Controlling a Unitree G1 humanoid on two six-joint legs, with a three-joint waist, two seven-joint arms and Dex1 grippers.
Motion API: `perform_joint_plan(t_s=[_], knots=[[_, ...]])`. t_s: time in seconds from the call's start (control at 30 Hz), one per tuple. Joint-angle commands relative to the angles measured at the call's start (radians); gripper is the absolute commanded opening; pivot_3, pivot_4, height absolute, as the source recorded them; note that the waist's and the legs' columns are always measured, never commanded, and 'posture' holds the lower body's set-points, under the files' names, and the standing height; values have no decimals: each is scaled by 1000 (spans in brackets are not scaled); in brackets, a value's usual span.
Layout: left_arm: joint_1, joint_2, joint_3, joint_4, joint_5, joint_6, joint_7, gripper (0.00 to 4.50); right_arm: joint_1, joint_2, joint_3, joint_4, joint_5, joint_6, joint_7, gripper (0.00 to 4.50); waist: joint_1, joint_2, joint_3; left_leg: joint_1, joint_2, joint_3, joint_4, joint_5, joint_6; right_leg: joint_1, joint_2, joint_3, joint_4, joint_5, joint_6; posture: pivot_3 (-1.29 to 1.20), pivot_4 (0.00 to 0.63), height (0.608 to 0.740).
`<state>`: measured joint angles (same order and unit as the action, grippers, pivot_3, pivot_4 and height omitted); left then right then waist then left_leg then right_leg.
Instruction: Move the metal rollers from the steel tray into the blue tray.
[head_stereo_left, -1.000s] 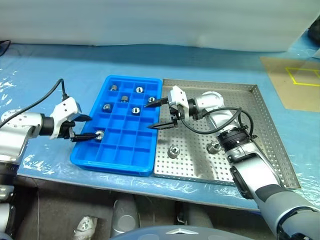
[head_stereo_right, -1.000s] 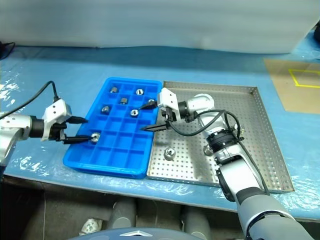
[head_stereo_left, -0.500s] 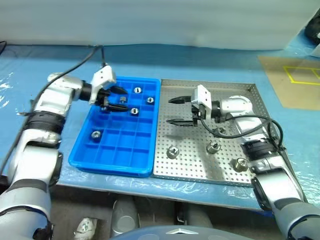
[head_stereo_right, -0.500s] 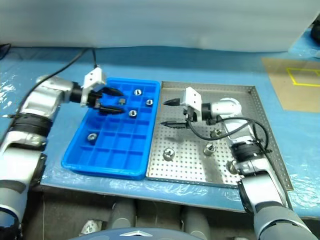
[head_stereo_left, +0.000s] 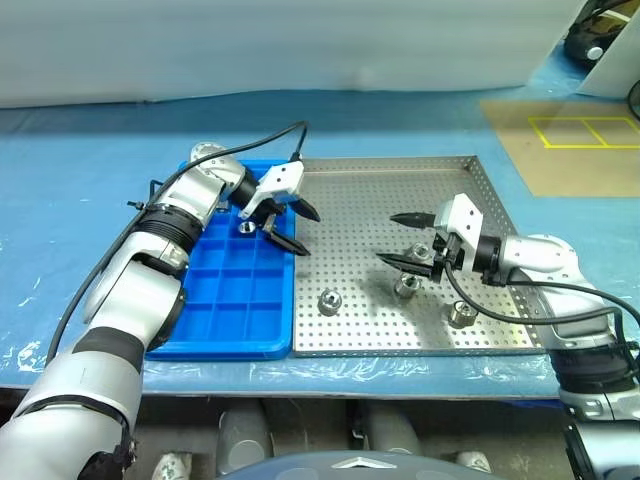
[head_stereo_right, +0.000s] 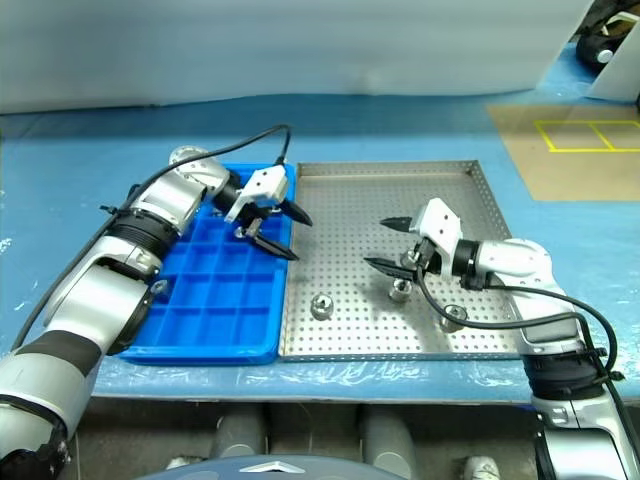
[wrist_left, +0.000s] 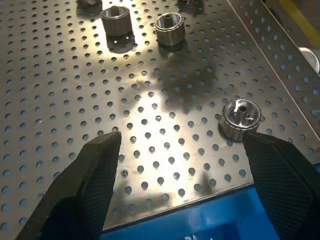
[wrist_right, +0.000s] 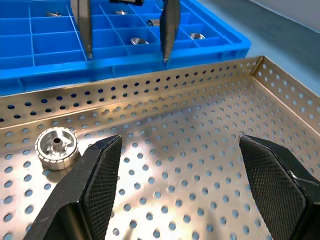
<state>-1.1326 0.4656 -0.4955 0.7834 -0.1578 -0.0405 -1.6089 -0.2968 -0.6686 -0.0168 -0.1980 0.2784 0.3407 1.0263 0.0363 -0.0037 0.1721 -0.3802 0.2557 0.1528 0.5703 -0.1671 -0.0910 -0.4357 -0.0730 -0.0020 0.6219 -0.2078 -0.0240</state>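
Both grippers, left (head_stereo_left: 297, 229) and right (head_stereo_left: 402, 240), hover empty with fingers apart over the steel tray (head_stereo_left: 370, 190), where four rollers (head_stereo_left: 329, 301) remain (others sit in the blue tray (head_stereo_left: 235, 310)). We judge it best to straddle one roller squarely before closing.

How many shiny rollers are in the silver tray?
4 rollers show in the steel tray: one front-middle, two below the right tool, one front-right. More may hide behind it.
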Motion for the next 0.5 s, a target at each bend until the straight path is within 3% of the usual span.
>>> perform_joint_plan(t_s=[0.03,0.23,0.5], knots=[[11,37,-109,-124,-86,-67,-6,4060,11,-10,-34,-77,30,19,-36,3855,0,0,0,1,0,0,1,0,0,0,0,1,0,0,0,-353,150,740],[22,13,-172,-178,-127,-58,-6,4060,37,-7,-22,-110,41,35,-67,3855,0,0,0,5,-2,2,2,0,0,4,0,4,1,1,2,-358,150,740],[63,-11,-243,-163,-80,-113,-6,4060,72,-8,-23,-143,49,48,-94,3855,-12,0,0,5,-3,3,3,-2,3,5,0,5,0,1,2,-399,150,740]])
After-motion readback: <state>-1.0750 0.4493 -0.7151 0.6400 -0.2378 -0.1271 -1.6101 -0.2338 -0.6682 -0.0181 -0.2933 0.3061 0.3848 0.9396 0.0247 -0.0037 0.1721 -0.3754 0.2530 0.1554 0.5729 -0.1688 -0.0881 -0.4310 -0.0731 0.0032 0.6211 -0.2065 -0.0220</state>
